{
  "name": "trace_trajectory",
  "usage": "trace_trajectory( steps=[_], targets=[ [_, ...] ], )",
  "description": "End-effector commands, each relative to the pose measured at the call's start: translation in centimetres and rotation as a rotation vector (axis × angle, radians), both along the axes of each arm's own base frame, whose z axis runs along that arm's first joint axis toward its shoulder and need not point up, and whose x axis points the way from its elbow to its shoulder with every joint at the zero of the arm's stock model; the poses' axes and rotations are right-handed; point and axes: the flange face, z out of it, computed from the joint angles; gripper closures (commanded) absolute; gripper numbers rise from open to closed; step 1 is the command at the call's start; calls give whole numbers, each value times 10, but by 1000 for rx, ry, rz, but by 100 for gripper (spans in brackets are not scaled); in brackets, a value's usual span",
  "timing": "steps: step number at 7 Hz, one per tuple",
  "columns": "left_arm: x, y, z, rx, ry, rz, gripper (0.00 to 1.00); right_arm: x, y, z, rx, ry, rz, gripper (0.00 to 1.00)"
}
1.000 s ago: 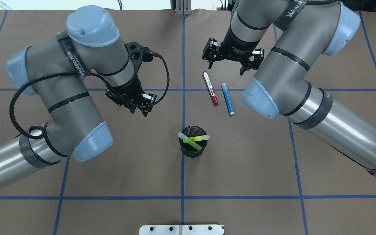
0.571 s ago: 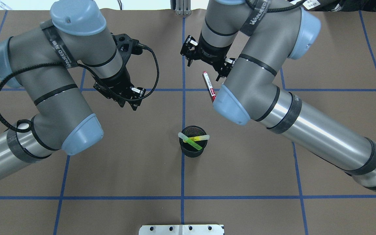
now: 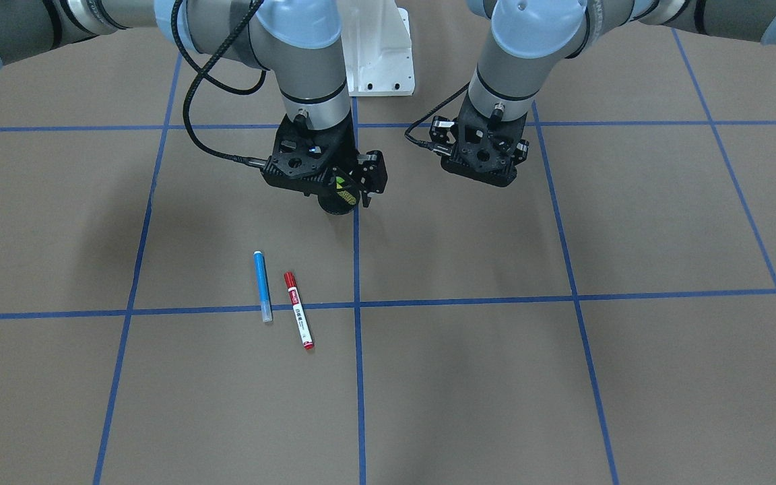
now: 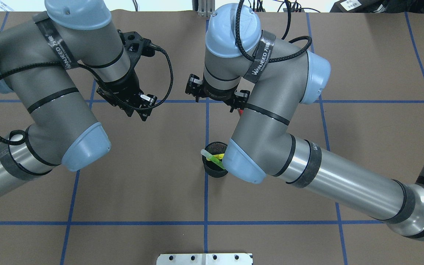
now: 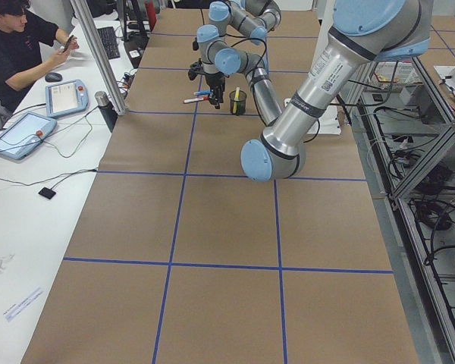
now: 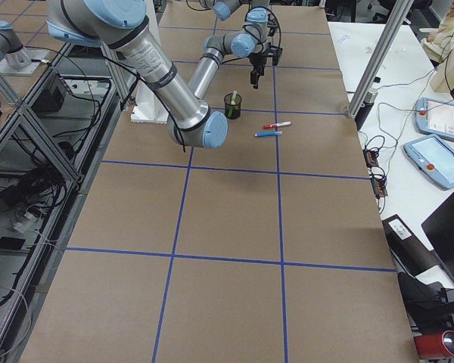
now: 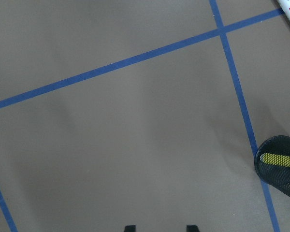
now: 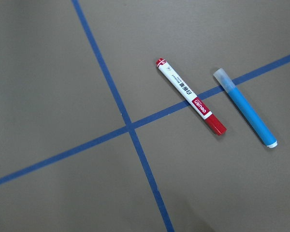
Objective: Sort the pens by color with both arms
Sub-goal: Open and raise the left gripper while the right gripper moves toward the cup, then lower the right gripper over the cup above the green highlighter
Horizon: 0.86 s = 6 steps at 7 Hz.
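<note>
Legible writing: the black strap (image 4: 259,59) on the right arm (image 4: 344,184) reads "WANJEED", and the left arm (image 4: 50,95) carries a matching strap. The red pen (image 8: 191,96) has small black print on its white body and a red label block with white lettering, neither clear enough to read with certainty. It lies flat on the tabletop (image 3: 563,404) across a blue tape line (image 8: 63,157). The blue pen (image 8: 245,107) lies just beside it, nearly parallel and not touching, on the robot's right half. The light green pen (image 4: 207,155) and yellow pen (image 4: 218,157) stand crossed in the black mesh cup (image 4: 212,171) on the centre line. The right end effector (image 4: 214,105) hangs above the tabletop with fingers wide apart and nothing between them. The left end effector (image 4: 137,116) is only partly open and empty; its wrist view shows two separated fingertips. Against one second ago, the right arm has swung inward to the centre line, and in the overhead view it now hides the blue pen, most of the red pen and part of the cup. The left arm has drawn outward. No pen has shifted.
</note>
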Motion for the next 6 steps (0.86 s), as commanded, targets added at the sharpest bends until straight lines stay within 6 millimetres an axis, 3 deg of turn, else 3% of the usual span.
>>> trace_trajectory(
  steps=[1, 4, 6],
  targets=[
    [-1, 0, 1, -2, -2, -1, 53, -22, 30, -7, -58, -20, -20, 2],
    [-14, -4, -2, 8, 7, -20, 53, -17, 33, -8, -316, -55, 213, 1],
    [-33, -12, -3, 69, 1, 15, 54, -16, 45, 5, -455, 89, 276, 1]
  ],
)
